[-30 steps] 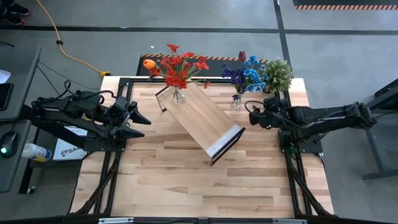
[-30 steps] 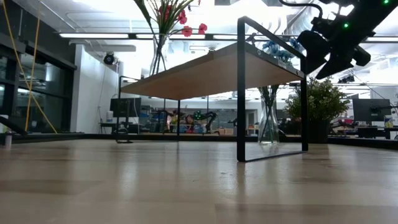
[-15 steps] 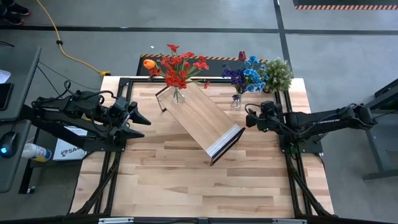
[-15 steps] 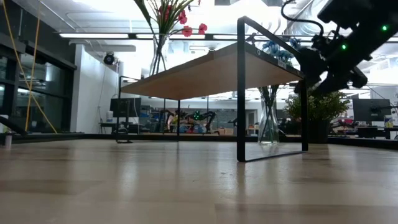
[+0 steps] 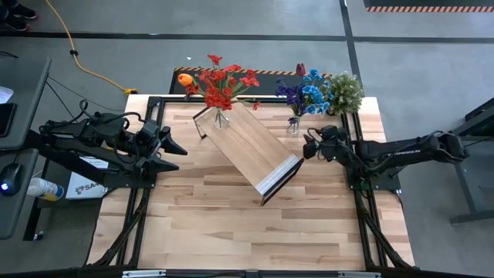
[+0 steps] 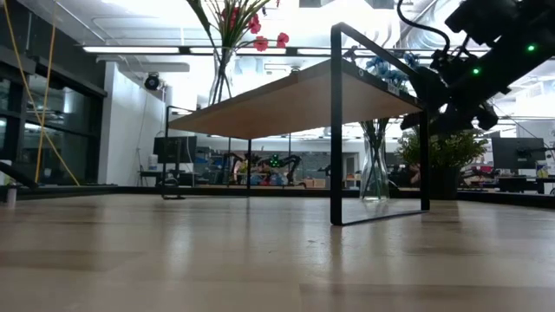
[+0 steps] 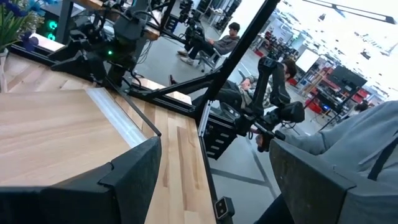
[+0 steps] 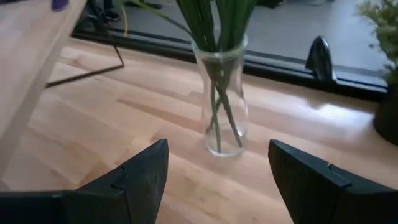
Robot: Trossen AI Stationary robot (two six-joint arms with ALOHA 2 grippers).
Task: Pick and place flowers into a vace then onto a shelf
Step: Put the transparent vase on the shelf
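The shelf (image 5: 251,148) stands slantwise on the middle of the table on its dark metal legs. Near its far end stands a glass vase (image 5: 221,117) holding red flowers (image 5: 222,83). A second glass vase (image 8: 224,106) with blue and purple flowers (image 5: 302,94) stands on the table at the far right. My right gripper (image 5: 307,147) hangs open just on the near side of that vase, pointing at it, and touches nothing. My left gripper (image 5: 179,157) waits open at the left, facing the shelf.
A bushy pale-green potted plant (image 5: 345,91) stands at the far right corner, just beyond the second vase. The shelf's white-edged end (image 5: 279,176) points toward the table's near right. Bare planks (image 5: 247,224) lie across the near half.
My right gripper has sunk from above the level of the shelf top to about that level and has tipped its fingers up, nearer to level, close to the vase with the blue flowers. Its fingers stay as wide apart as before.
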